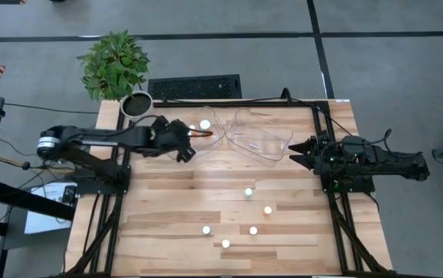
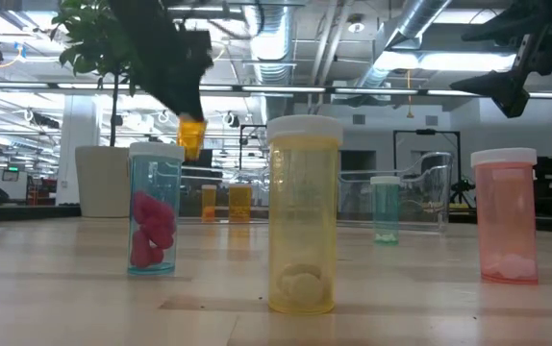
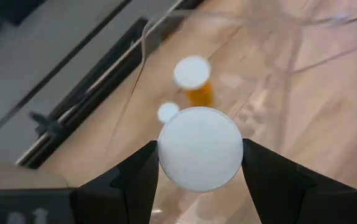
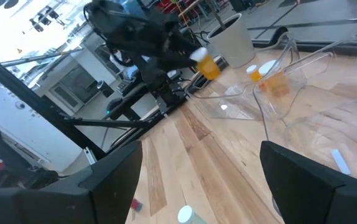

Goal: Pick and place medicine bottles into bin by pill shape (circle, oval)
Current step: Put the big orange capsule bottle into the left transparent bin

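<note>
High view: left gripper (image 1: 188, 139) over left clear bin (image 1: 215, 117), clenching orange bottle (image 1: 203, 133); right gripper (image 1: 299, 154) idle at table's right edge — fingers spread.

Low view: held bottle (image 2: 191, 134) aloft.

Left wrist view: white cap (image 3: 200, 148) pinched; two bottles (image 3: 194, 79) already in bin.

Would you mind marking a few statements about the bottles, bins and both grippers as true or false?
1. The left gripper holds a white-capped bottle above the left clear bin. True.
2. The right gripper grips a bottle. False: it holds nothing, waiting by the right clear bin.
3. Five capped bottles stand on the open table. True.
4. The left bin holds no bottles. False: an orange bottle already stands inside.
</note>
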### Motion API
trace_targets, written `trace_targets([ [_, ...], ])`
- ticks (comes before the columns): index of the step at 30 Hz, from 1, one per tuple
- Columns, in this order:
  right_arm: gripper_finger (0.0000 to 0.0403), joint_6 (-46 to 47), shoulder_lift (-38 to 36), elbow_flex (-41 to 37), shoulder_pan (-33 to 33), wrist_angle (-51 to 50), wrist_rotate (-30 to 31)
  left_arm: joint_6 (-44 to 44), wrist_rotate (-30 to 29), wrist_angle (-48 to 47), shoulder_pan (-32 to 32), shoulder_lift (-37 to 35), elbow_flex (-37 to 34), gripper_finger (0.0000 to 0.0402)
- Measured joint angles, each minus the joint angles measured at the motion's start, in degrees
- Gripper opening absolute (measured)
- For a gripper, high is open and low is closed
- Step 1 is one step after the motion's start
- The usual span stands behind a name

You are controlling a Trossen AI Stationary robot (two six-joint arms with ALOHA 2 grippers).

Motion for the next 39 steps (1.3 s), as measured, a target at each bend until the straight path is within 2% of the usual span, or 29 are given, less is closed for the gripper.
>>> trace_targets([
  [4, 0.0333, 0.03, 0.00, 0.00, 0.00, -0.02, 0.00, -2.83, 1.73, 4.22, 3.06, -0.15, -4.31, 0.0203],
  [10, 0.0333, 0.04, -0.02, 0.00, 0.00, -0.09, 0.00, -3.21, 2.66, 9.60, 6.15, -7.23, -11.88, 0.0203],
  [18, 0.0333, 0.02, -0.02, 0.00, 0.00, -0.33, 0.00, -2.61, 4.05, 25.97, 8.17, -7.34, -20.94, 0.0203],
  [29, 0.0333, 0.02, 0.00, 0.00, 0.00, -1.17, 0.00, -1.32, 3.14, 26.25, 8.37, 0.22, -21.41, 0.0203],
  [39, 0.0333, 0.04, 0.00, 0.00, 0.00, -1.57, 0.00, -2.67, 1.58, 26.31, 10.56, 0.75, -21.68, 0.0207],
])
